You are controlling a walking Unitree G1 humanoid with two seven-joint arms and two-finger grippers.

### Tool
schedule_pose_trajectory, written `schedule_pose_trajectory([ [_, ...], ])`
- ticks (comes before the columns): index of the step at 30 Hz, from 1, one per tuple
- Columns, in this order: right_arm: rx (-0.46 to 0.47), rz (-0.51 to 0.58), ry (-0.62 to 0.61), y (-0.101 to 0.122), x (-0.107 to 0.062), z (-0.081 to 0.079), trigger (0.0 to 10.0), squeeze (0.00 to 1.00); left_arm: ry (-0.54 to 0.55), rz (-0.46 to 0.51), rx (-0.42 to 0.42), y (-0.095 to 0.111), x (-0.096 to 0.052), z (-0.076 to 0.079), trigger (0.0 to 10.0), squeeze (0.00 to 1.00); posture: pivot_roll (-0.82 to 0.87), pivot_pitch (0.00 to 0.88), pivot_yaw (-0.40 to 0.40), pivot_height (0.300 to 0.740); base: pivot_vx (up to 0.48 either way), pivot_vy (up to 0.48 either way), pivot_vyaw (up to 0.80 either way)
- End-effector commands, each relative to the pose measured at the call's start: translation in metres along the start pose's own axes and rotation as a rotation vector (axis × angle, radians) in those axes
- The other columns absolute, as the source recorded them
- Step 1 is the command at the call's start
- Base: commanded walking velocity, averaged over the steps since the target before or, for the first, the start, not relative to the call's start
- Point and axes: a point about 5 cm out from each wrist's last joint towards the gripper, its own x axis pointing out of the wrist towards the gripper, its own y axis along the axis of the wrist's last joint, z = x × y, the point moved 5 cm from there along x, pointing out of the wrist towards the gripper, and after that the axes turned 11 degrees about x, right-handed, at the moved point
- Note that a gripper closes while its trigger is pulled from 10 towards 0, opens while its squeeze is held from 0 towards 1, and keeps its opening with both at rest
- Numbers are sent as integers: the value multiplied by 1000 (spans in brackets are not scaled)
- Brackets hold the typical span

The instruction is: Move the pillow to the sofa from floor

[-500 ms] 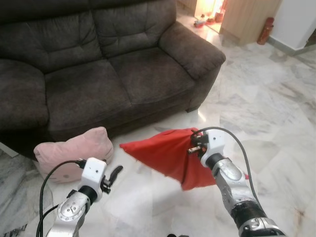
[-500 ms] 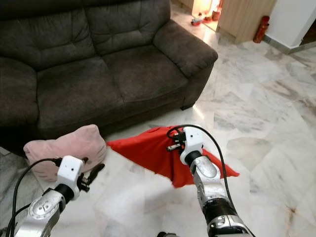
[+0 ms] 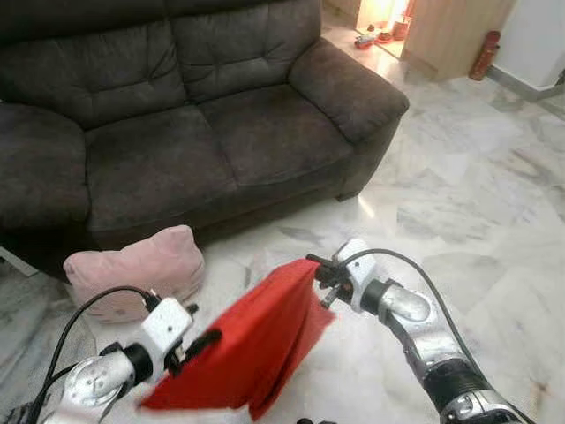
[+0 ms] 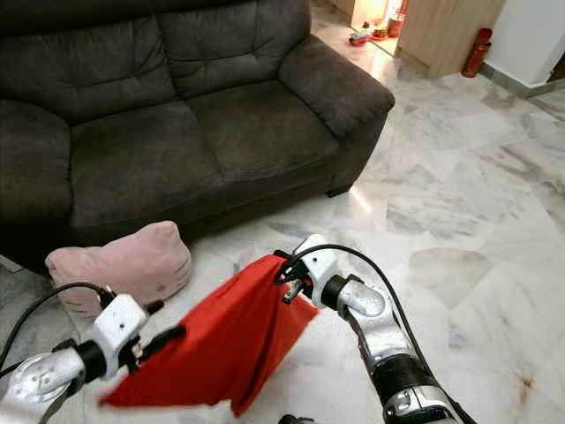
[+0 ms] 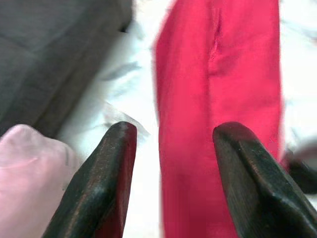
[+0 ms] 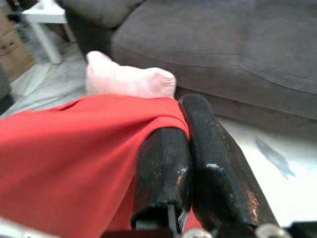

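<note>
A red cloth (image 3: 256, 340) hangs above the marble floor in front of the dark brown sofa (image 3: 177, 132). My right gripper (image 3: 320, 269) is shut on its upper corner; the right wrist view has both fingers (image 6: 208, 148) pinched on the red edge (image 6: 74, 163). The cloth slopes down to my left gripper (image 3: 199, 343), which is open beside its lower part. Along the left wrist the red fabric (image 5: 218, 74) lies just beyond the spread fingers (image 5: 111, 168). A pink pillow (image 3: 137, 269) rests on the floor against the sofa's front.
Pale marble floor (image 3: 477, 203) stretches to the right. A wooden cabinet (image 3: 455, 31) and a red fire extinguisher (image 3: 483, 55) stand at the back right. A white side table (image 6: 44, 15) stands beside the sofa's far end.
The right gripper has swung left with the red cloth, which now hangs down toward the left gripper instead of spreading out to the right. The left gripper has come up to its lower part.
</note>
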Motion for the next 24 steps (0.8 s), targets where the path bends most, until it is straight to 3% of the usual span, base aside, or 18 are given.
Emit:
schedule_pose_trajectory([
  [1,-62,112,8,35,0,2,10000,0,-93,-18,15,1,-5,15,10000,0,15,91,-13,740,0,0,0],
  [2,-59,113,17,35,0,0,10000,0,-159,-36,27,0,-10,26,10000,0,16,95,-11,740,0,0,0],
  [7,-51,114,33,35,2,-4,10000,0,-242,-40,38,2,-14,44,10000,0,18,102,-10,740,0,0,0],
  [9,-50,114,32,35,2,-4,10000,0,-230,-40,33,4,-13,43,10000,1000,17,104,-9,740,0,0,0],
  [19,-48,114,23,35,3,-6,10000,0,-149,-69,34,1,-7,31,10000,1000,16,109,-6,740,0,0,0],
  [24,-48,116,0,36,4,-2,10000,0,-154,-73,29,-1,-7,32,10000,1000,19,108,-7,740,0,0,0],
])
